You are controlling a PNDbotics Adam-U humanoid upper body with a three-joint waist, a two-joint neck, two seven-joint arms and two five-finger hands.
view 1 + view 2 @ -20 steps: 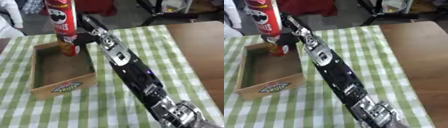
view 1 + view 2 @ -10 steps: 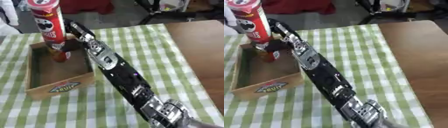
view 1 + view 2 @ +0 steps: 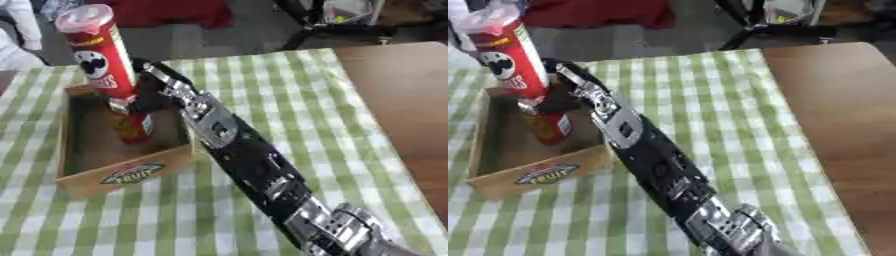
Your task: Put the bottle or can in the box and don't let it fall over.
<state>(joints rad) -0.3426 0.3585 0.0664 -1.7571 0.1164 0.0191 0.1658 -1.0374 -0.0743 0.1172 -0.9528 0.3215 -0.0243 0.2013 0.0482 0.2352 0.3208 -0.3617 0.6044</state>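
Observation:
A tall red crisps can (image 3: 98,54) with a clear lid is tilted, its top leaning left, over the back of an open wooden box (image 3: 124,176) with a fruit label on its front. My right hand (image 3: 154,98) is shut round the can's middle, its arm stretching in from the lower right. The can's base shows below my hand, inside the box. My left hand is out of sight.
The box sits on a green-and-white checked cloth (image 3: 262,85). Bare brown tabletop (image 3: 402,100) lies to the right. Beyond the far edge are a red object and dark stand legs (image 3: 332,25) on the floor.
The can has come down a little toward the box and its top now leans left. The forearm has swung left with it. The box stays where it was.

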